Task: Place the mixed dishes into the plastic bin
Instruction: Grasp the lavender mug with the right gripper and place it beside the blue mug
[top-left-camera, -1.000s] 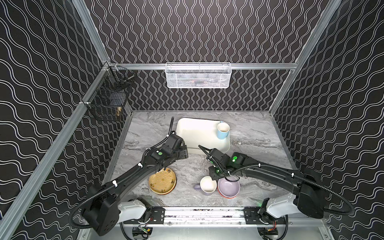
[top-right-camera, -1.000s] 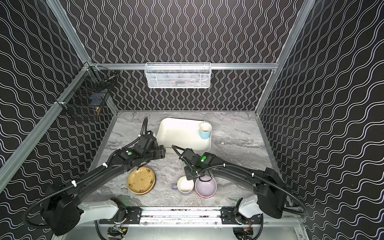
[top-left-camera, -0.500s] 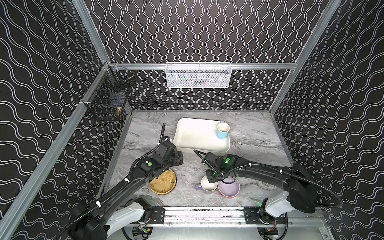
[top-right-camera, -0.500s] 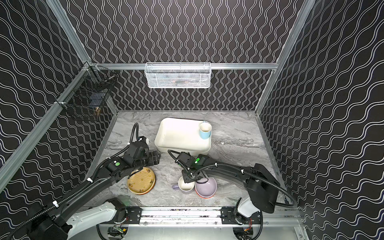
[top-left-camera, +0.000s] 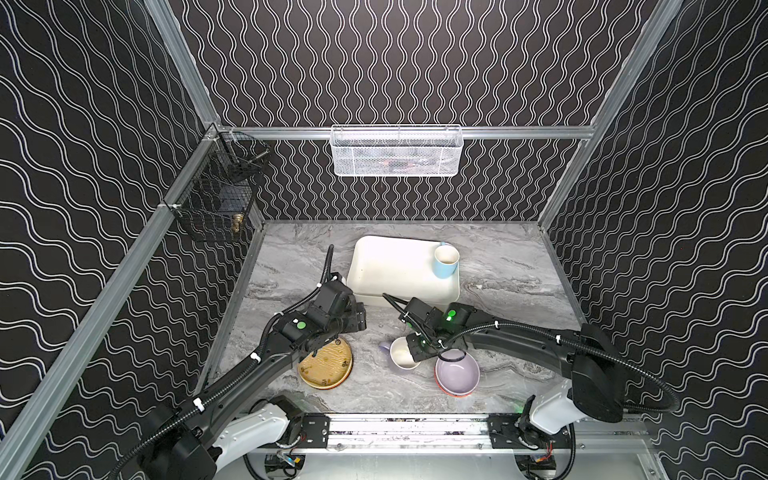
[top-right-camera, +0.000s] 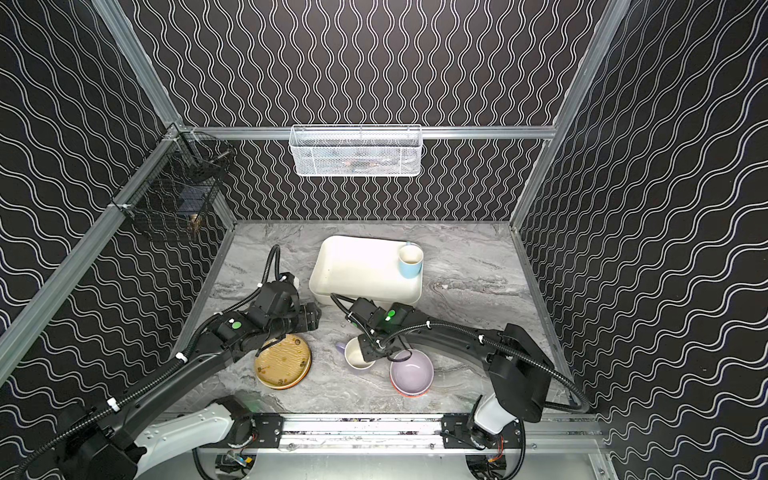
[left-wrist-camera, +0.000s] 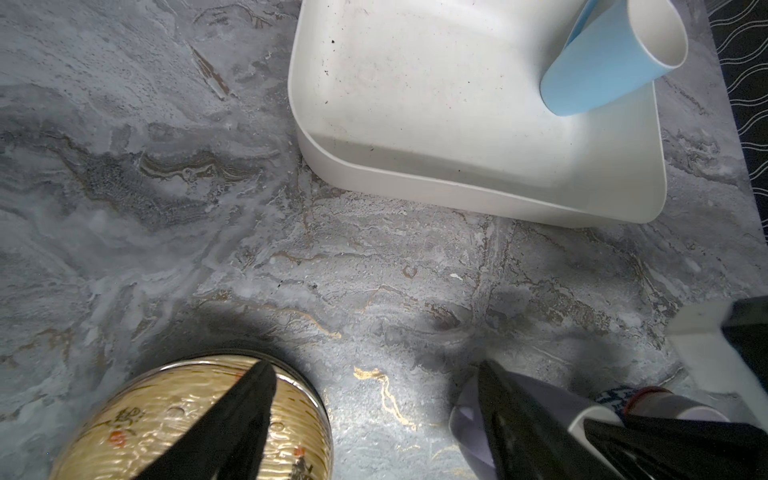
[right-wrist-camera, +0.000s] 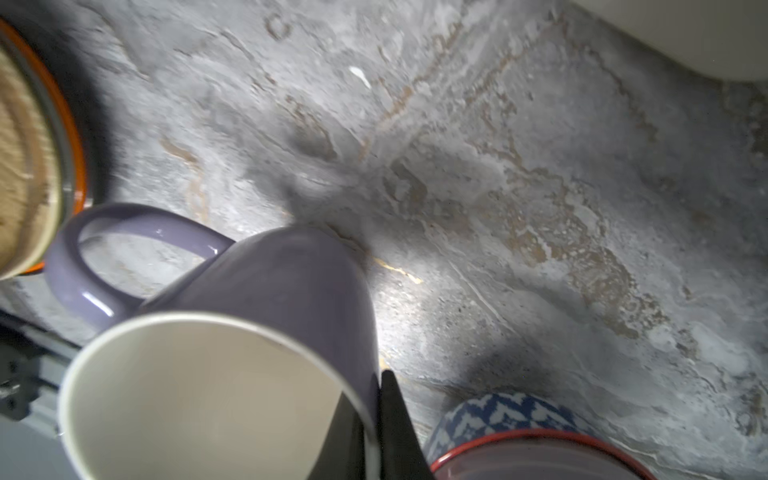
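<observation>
Where the right gripper (right-wrist-camera: 371, 401) met the lavender mug (top-left-camera: 400, 358), its jaws were seen pinched on the mug's wall, one finger inside the rim and one outside. The mug was located near the front of the marble table (top-left-camera: 505, 291), outside the plastic bin (top-left-camera: 392, 270), between the tan-gold plate (top-left-camera: 326, 369) and the lavender bowl (top-left-camera: 457, 371), which was nested in a patterned bowl (right-wrist-camera: 498, 409). The left gripper (left-wrist-camera: 372, 370) was held spread over the plate's edge, gripping nothing. The light-blue mug (top-left-camera: 445, 262) was seen in the bin's far right corner.
</observation>
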